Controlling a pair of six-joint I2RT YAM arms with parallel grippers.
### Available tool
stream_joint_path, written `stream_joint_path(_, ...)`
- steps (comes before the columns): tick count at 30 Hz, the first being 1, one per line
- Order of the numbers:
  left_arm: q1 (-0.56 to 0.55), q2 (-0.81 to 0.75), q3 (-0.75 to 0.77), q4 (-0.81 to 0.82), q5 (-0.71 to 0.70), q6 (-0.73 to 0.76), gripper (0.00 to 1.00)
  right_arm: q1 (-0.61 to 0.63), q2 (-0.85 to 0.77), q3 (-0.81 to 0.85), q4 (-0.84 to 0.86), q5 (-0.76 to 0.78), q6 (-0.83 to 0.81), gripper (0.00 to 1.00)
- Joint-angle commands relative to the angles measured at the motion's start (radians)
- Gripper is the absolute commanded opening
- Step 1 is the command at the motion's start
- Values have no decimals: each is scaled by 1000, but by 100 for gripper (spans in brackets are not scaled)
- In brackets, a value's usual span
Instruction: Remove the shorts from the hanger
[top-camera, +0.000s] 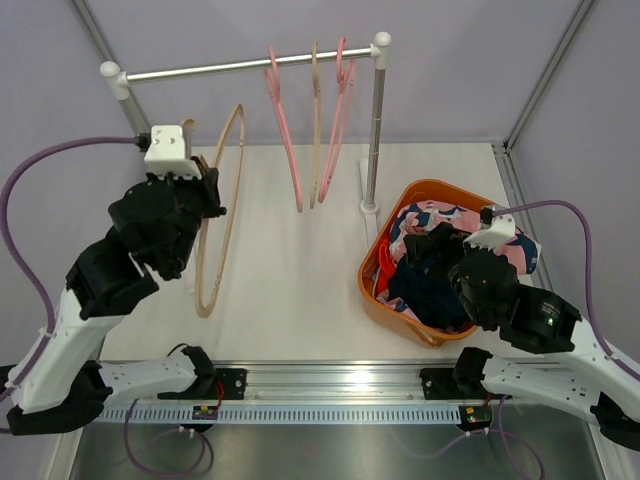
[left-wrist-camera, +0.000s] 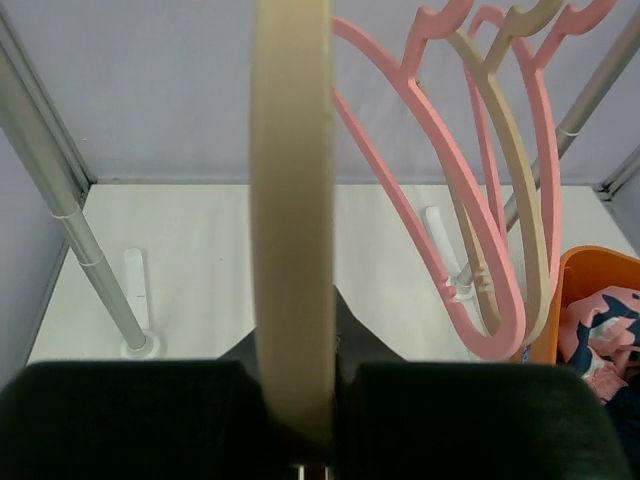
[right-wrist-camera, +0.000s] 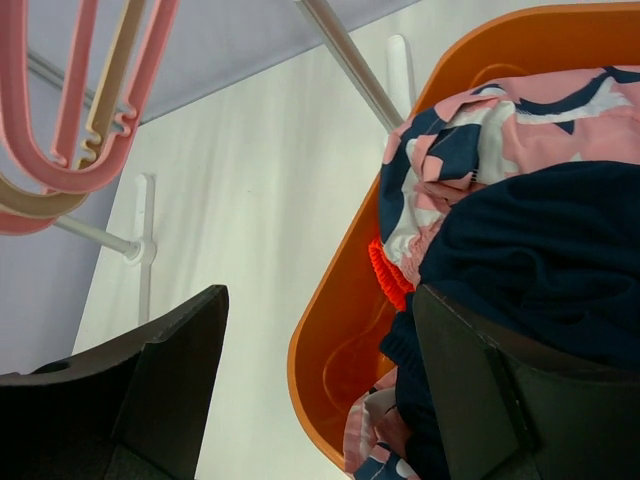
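The shorts are piled in the orange basket (top-camera: 436, 184). The dark navy shorts (top-camera: 425, 285) lie on top, all bunched up, in the middle and toward the near edge of the basket. The pink shorts with the dark navy pattern (top-camera: 424, 214) lie crumpled under them and show at the far edge and the right edge. A small bit of the bright orange shorts (right-wrist-camera: 388, 272) peeks out by the left wall, touching the navy pair. The tan hanger (top-camera: 222, 200) is bare and well apart from the basket, off to its left.
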Motion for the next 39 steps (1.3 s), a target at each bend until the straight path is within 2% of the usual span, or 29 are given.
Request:
stream_joint_path(1, 75, 98, 150, -55, 94, 2, 0, 1, 17, 52, 89, -71, -77, 83)
stream_joint_path(4, 170, 139, 201, -18, 200, 20, 0, 0, 32, 77, 97, -115, -108, 84)
stream_joint_path(5, 243, 176, 219, -18, 236, 20, 0, 0, 44, 89, 97, -128, -114, 85)
stream_joint_path(9, 439, 279, 324, -30, 540, -6, 0, 1, 64, 106, 102, -175, -132, 85)
stream_joint_path(12, 563, 333, 377, -4, 689, -8, 0, 0, 66, 107, 122, -206, -142, 85)
stream_joint_path(13, 563, 351, 402, -10, 726, -6, 0, 0, 66, 107, 123, -209, -145, 85)
stream_joint_path(15, 634, 420, 489, -26, 840, -6, 0, 0, 64, 107, 128, -212, -152, 86)
stream_joint_path(18, 720, 468, 540, -18, 966, -23, 0, 1, 61, 106, 140, -215, -161, 86)
stream_joint_path(25, 807, 548, 595, 26, 1043, -32, 0, 0, 54, 107, 152, -214, -174, 86)
stream_joint_path(39, 815, 643, 588, 48, 1046, -41, 0, 0, 75, 100, 165, -215, -169, 86)
